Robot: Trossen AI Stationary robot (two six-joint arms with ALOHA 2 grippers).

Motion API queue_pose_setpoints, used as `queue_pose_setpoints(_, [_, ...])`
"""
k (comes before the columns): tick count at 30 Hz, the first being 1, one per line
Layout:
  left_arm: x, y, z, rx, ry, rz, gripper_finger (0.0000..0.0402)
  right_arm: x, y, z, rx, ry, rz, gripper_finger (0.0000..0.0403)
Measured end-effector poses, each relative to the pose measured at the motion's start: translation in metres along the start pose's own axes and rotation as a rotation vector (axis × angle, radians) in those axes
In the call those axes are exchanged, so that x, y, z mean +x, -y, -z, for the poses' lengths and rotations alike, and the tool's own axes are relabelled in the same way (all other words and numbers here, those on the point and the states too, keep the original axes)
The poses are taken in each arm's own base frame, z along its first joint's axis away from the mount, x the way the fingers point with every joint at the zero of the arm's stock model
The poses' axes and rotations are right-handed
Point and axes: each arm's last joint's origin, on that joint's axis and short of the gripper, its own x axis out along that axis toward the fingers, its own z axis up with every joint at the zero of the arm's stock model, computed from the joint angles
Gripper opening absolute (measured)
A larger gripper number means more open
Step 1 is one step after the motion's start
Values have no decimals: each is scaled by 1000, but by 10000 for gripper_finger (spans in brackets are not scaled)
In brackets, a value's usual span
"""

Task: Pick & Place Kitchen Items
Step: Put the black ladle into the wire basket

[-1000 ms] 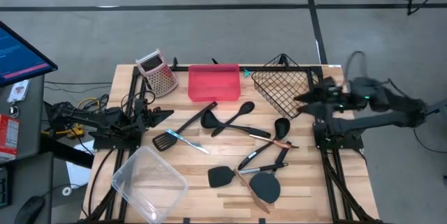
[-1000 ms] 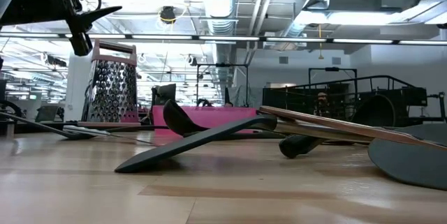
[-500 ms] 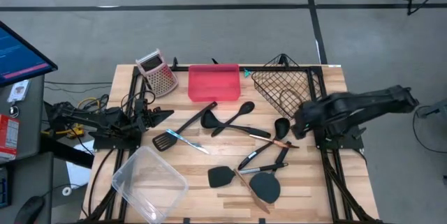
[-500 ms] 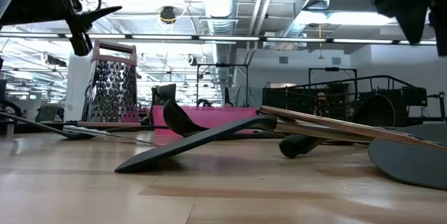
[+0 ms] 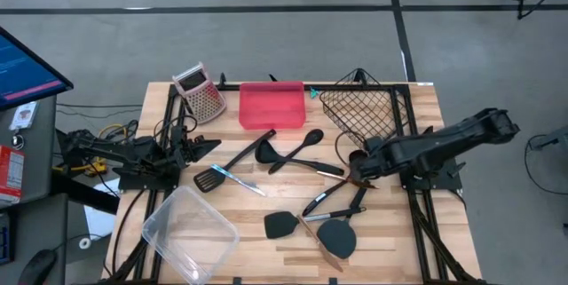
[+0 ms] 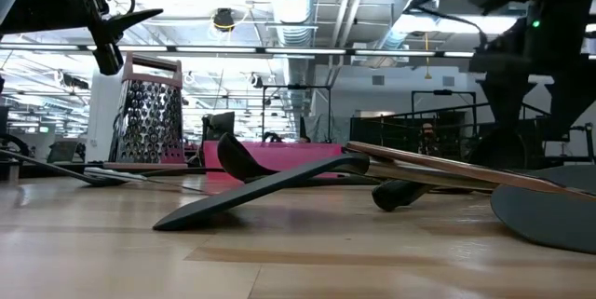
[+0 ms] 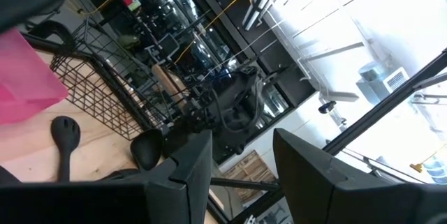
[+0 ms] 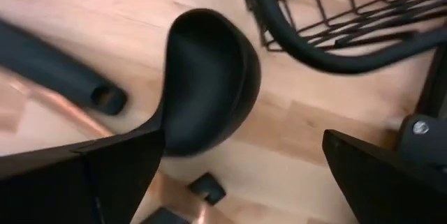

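Note:
Several long-handled kitchen utensils lie loose on the wooden table (image 5: 266, 205): a black slotted turner (image 5: 209, 178), black spoons (image 5: 311, 139), black spatulas (image 5: 282, 225) and a thin copper-coloured piece (image 8: 59, 105). A small black ladle (image 5: 358, 159) lies beside the wire basket (image 5: 359, 112); its bowl (image 8: 209, 77) faces up. My right gripper (image 5: 355, 171) hangs open just over the ladle, one finger on either side of it in the right wrist view (image 8: 230, 182). My left gripper (image 5: 206, 146) waits open at the table's left edge.
A black wire basket (image 8: 335, 21) stands at the far right, close to my right gripper. A pink tray (image 5: 271, 105) and a metal box grater with a pink top (image 5: 200, 92) stand at the far edge. A clear plastic container (image 5: 188, 225) lies at the near left.
My right arm has turned its gripper downward beside the wire basket and come down over the small black ladle. The utensils have stayed where they were.

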Motion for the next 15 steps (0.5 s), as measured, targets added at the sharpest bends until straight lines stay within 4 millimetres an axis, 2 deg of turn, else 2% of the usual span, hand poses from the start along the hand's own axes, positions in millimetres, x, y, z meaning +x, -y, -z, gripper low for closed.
queue_pose_setpoints(9, [0,-1,0,1,17,-17,138,23,-20,4,-46,20,64,325])
queue_pose_setpoints(12, [0,-1,-1,1,20,-20,138,28,-25,3,-35,22,52,283])
queue_pose_setpoints(15, [0,-1,0,1,20,-20,138,30,-28,4,-12,12,41,219])
